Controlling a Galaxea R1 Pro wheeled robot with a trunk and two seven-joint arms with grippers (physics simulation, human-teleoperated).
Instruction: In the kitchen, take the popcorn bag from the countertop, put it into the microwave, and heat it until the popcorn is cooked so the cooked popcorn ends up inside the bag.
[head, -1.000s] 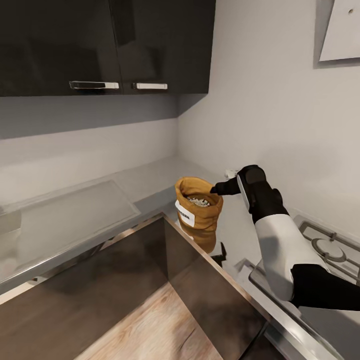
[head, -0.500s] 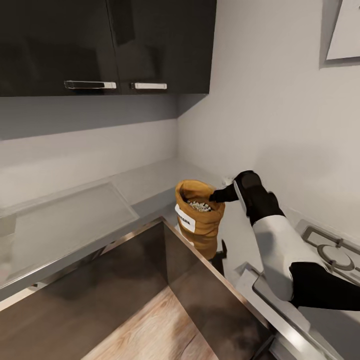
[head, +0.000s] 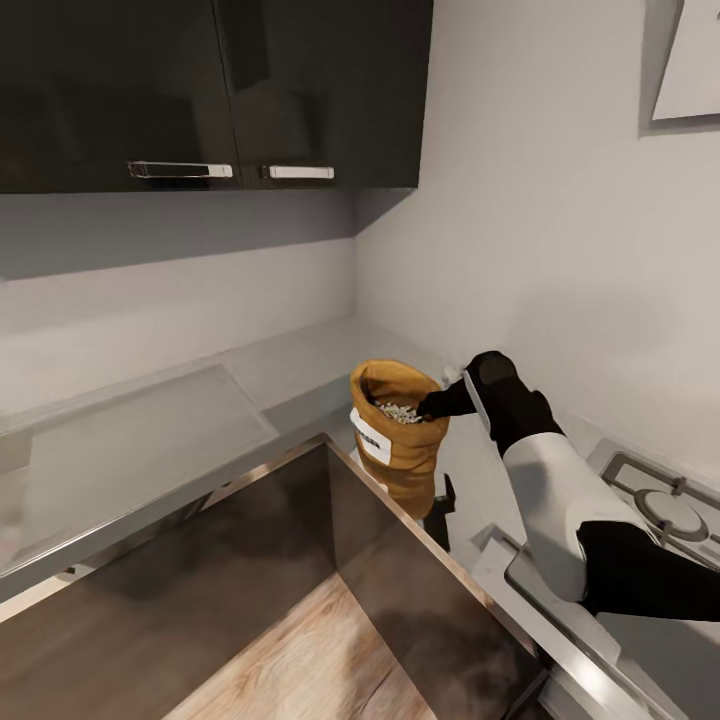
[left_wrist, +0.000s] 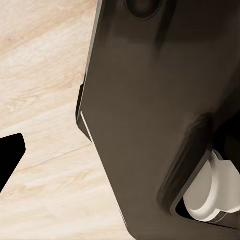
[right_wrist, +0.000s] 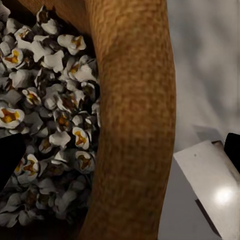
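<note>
Your right arm reaches forward from the lower right, white forearm rising into a black wrist bent toward the left. Your right tool (head: 436, 403) has its fingers spread either side of the popcorn bag (head: 398, 430) rim, one dark fingertip (right_wrist: 9, 159) inside, the other outside; the jaws are not closed on the cloth.

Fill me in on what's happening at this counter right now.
The robot's right arm is reaching to the popcorn bag, which stands upright on the grey countertop in the corner, beside the gas hob. The right tool sits at the bag's rolled rim, with one finger over the popcorn inside and the other outside the rim, so it straddles the cloth wall. Whether it has closed on the rim cannot be told. The bag is not yet lifted.
</note>
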